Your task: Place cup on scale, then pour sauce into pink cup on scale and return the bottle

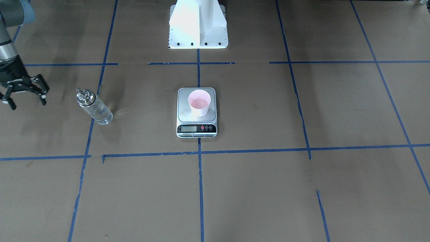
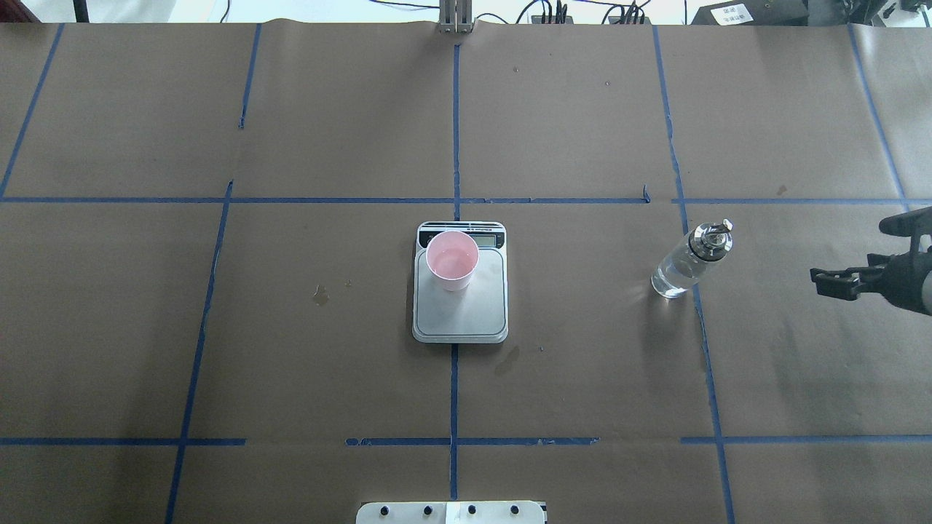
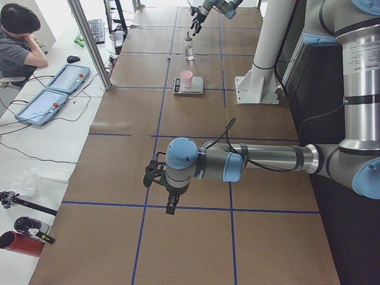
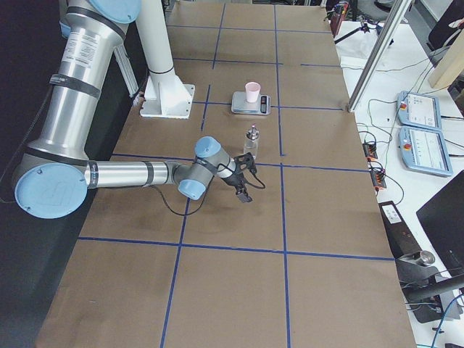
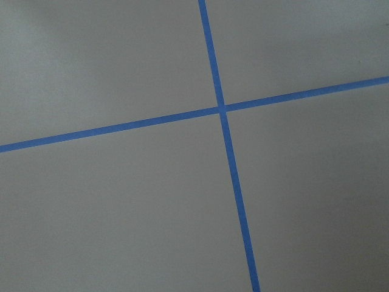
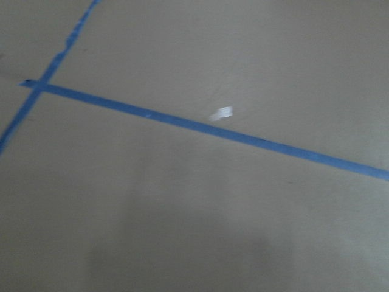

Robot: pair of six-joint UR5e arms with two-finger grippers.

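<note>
Scale [image 1: 184, 113] sits closest to the front camera with the cup [image 1: 199, 103] on it, while the bottle [image 1: 95, 109] stands on the counter [image 1: 255, 188] near the wide-spread, empty right gripper [image 1: 28, 105]; smooth, fragile glass, likely best clasped round its body below the cap [image 1: 83, 95].

Even light; glare on the white robot base [image 1: 198, 25]; soft shadows; right wrist view dim, blurred.

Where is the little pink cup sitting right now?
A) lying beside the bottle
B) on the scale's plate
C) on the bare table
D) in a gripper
B: the cup stands upright on the steel plate of the scale, apart from the bottle and the open right gripper.
</note>
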